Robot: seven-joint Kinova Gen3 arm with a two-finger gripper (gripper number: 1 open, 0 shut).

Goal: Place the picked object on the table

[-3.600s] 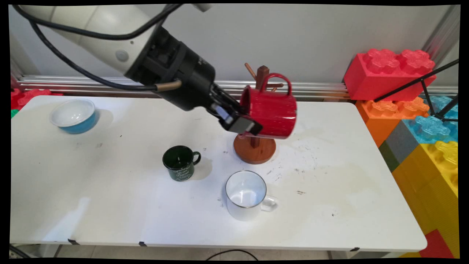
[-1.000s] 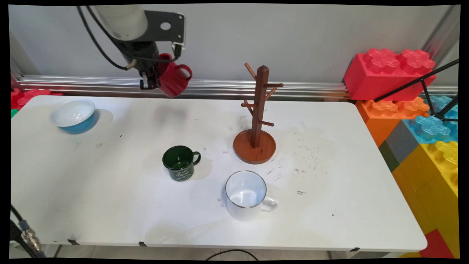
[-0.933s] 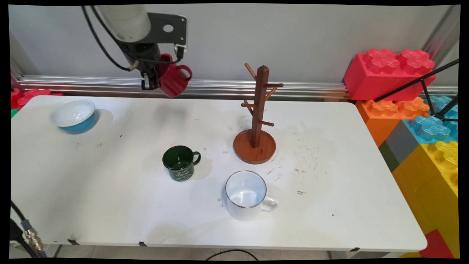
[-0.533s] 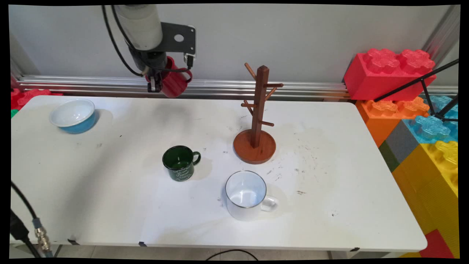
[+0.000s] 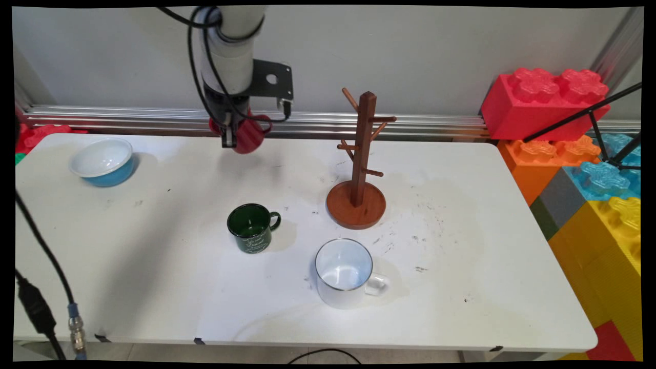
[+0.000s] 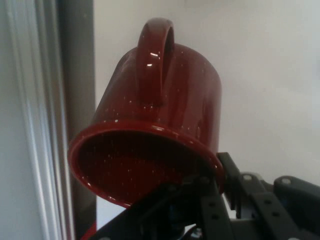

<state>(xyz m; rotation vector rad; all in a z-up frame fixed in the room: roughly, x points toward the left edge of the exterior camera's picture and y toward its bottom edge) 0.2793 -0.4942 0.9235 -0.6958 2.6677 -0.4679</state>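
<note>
My gripper [image 5: 231,137] hangs just above the table's far edge, left of centre, shut on the rim of a red mug [image 5: 248,135]. The mug is tilted and only partly seen behind the hand. In the hand view the red mug [image 6: 160,110] fills the picture with its mouth toward the camera and its handle up, and the gripper [image 6: 212,187] clamps the rim at its lower right. A wooden mug tree [image 5: 361,154] with bare pegs stands to the right of the gripper. A dark green mug [image 5: 251,228] and a white mug [image 5: 345,273] stand upright nearer the front.
A blue bowl [image 5: 103,161] with a white inside sits at the far left of the white table [image 5: 154,287]. Big coloured toy bricks [image 5: 579,154] are stacked past the right edge. A metal rail [image 5: 435,125] runs along the wall behind. Black cables [image 5: 46,307] hang at the near left.
The arm carried the red mug away from the mug tree to the far left, and over the last second moved a little right and lower toward the table's far edge.
</note>
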